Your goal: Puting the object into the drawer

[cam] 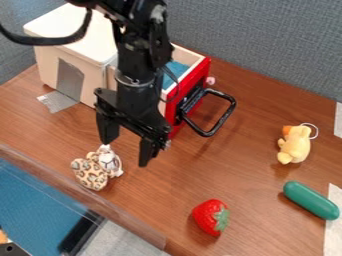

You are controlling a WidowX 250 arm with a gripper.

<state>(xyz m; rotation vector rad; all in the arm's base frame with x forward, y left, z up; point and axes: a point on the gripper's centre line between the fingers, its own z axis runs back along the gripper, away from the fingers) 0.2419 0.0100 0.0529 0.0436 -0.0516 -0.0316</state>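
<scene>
The gripper (125,153) hangs over the counter (257,175) with its fingers apart, near the leopard-print plush toy (90,173) lying on the wood. Behind it, the red-fronted drawer (196,76) stands open, a blue thing (175,70) inside.

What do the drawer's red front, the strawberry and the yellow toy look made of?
Drawer front: smooth, even red; painted wood or plastic, can't tell which. Strawberry: likely plastic, glossy, with bright highlights. Yellow toy: probably soft plush, judging by its matte surface and rounded, stuffed-looking limbs.
</scene>
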